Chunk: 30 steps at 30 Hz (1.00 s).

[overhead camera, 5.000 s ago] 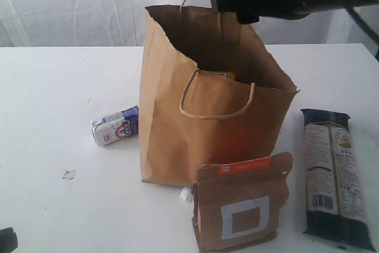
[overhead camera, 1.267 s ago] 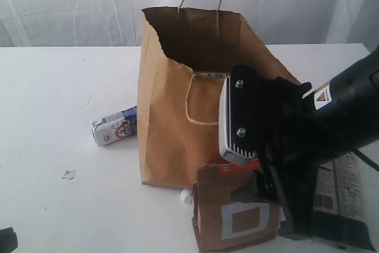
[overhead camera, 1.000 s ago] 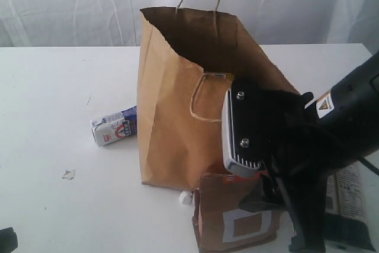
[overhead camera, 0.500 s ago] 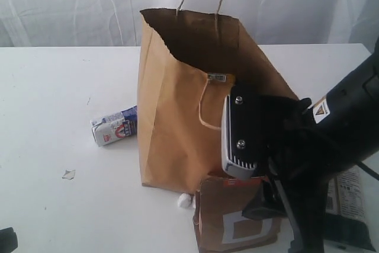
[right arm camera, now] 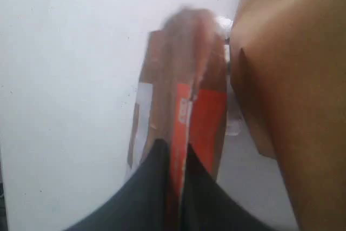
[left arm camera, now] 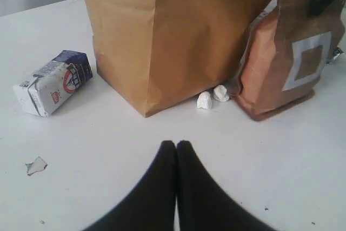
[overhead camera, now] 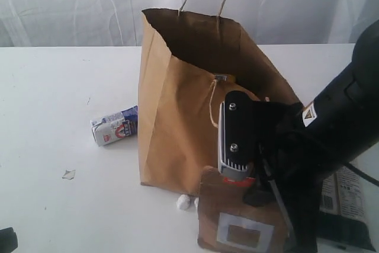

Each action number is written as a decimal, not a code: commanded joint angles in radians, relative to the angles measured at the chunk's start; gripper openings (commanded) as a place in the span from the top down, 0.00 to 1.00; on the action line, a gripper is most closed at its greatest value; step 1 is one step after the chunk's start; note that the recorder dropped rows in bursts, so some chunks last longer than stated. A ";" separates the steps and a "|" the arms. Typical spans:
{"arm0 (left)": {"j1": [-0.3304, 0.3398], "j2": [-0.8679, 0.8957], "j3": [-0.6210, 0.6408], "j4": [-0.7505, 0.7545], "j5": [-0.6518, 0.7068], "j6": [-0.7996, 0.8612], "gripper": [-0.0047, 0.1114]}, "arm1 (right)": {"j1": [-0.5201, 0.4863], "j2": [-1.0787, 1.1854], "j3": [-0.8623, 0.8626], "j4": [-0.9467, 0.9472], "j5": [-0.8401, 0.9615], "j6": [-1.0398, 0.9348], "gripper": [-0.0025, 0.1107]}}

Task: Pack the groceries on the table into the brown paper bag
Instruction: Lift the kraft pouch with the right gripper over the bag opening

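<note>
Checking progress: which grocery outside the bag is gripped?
The brown pouch with white square: the right gripper pinches its orange top strip. The white-blue carton and dark-blue packet lie free.

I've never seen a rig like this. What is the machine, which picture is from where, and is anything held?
It is a robot with two arms. The wide picture comes from a camera off the arms; the other two come from cameras on each wrist, looking along the jaws. On the white table are a tall brown paper bag, a small white-blue carton on its side and a long dark packet. The right arm has its jaws shut on the orange top strip of a brown pouch beside the bag. The left jaws are shut and hold nothing.
</note>
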State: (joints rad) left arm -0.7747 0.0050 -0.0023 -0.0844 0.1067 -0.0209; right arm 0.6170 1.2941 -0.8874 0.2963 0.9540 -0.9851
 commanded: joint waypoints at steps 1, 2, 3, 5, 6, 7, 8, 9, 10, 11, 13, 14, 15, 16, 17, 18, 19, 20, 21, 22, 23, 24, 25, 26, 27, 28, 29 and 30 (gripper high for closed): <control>-0.006 -0.005 0.002 -0.004 0.000 0.000 0.96 | 0.004 -0.054 -0.009 0.022 0.029 0.018 0.98; -0.006 -0.005 0.002 -0.004 0.000 0.000 0.96 | 0.004 -0.081 -0.027 0.027 0.029 0.058 0.98; -0.006 -0.005 0.002 -0.004 0.000 0.000 0.96 | 0.004 -0.096 -0.038 0.033 0.030 0.076 0.98; -0.006 -0.005 0.002 -0.004 0.000 0.000 0.96 | 0.004 -0.137 -0.073 0.067 0.043 0.101 0.98; -0.006 -0.005 0.002 -0.004 0.000 0.000 0.96 | 0.004 -0.161 -0.095 0.097 0.053 0.101 0.98; -0.006 -0.005 0.002 -0.004 0.000 0.000 0.96 | 0.004 -0.174 -0.106 0.114 0.053 0.101 0.98; -0.006 -0.005 0.002 -0.004 0.000 0.000 0.96 | 0.004 -0.197 -0.128 0.149 0.055 0.101 0.98; -0.006 -0.005 0.002 -0.004 0.000 0.000 0.96 | 0.004 -0.211 -0.139 0.165 0.055 0.101 0.98; -0.006 -0.005 0.002 -0.004 0.000 0.000 0.96 | 0.004 -0.229 -0.156 0.189 0.055 0.101 0.98; -0.006 -0.005 0.002 -0.004 0.000 0.000 0.96 | 0.004 -0.244 -0.173 0.210 0.055 0.101 0.98; -0.006 -0.005 0.002 -0.004 0.000 0.000 0.96 | 0.004 -0.270 -0.206 0.258 0.046 0.099 0.98; -0.006 -0.005 0.002 -0.004 0.000 0.000 0.96 | 0.004 -0.278 -0.226 0.279 0.039 0.097 0.98; -0.006 -0.005 0.002 -0.004 0.000 0.000 0.96 | 0.004 -0.285 -0.247 0.301 0.029 0.092 0.98; -0.006 -0.005 0.002 -0.004 0.000 0.000 0.96 | 0.004 -0.291 -0.269 0.309 0.023 0.090 0.98; -0.006 -0.005 0.002 -0.004 0.000 0.000 0.96 | 0.004 -0.291 -0.292 0.308 0.004 0.090 0.98; -0.006 -0.005 0.002 -0.004 0.000 0.000 0.96 | 0.004 -0.291 -0.303 0.308 -0.005 0.090 0.98; -0.006 -0.005 0.002 -0.004 0.000 0.000 0.96 | 0.004 -0.291 -0.316 0.308 -0.022 0.087 0.98; -0.006 -0.005 0.002 -0.004 0.000 0.000 0.96 | 0.004 -0.291 -0.326 0.308 -0.044 0.076 0.98; -0.006 -0.005 0.002 -0.004 0.000 0.000 0.96 | 0.004 -0.291 -0.334 0.308 -0.073 0.068 0.98; -0.006 -0.005 0.002 -0.004 0.000 0.000 0.96 | 0.004 -0.291 -0.343 0.308 -0.108 0.065 0.98; -0.006 -0.005 0.002 -0.004 0.000 0.000 0.96 | 0.004 -0.291 -0.351 0.308 -0.147 0.065 0.98; -0.006 -0.005 0.002 -0.004 0.000 0.000 0.96 | 0.004 -0.291 -0.359 0.308 -0.180 0.065 0.98; -0.006 -0.005 0.002 -0.004 0.000 0.000 0.96 | 0.004 -0.291 -0.362 0.306 -0.224 0.065 0.98; -0.006 -0.005 0.002 -0.004 0.000 0.000 0.96 | 0.004 -0.291 -0.362 0.302 -0.267 0.065 0.98; -0.006 -0.005 0.002 -0.004 0.000 0.000 0.96 | 0.004 -0.291 -0.362 0.290 -0.299 0.065 0.98; -0.006 -0.005 0.002 -0.004 0.000 0.000 0.96 | 0.004 -0.291 -0.362 0.275 -0.331 0.065 0.98; -0.006 -0.005 0.002 -0.004 0.000 0.000 0.96 | 0.004 -0.291 -0.362 0.250 -0.359 0.065 0.98; -0.006 -0.005 0.002 -0.004 0.000 0.000 0.96 | 0.004 -0.291 -0.362 0.229 -0.385 0.065 0.98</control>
State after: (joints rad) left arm -0.7747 0.0050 -0.0023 -0.0844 0.1067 -0.0209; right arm 0.6206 1.0143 -1.2348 0.5577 0.7018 -0.9107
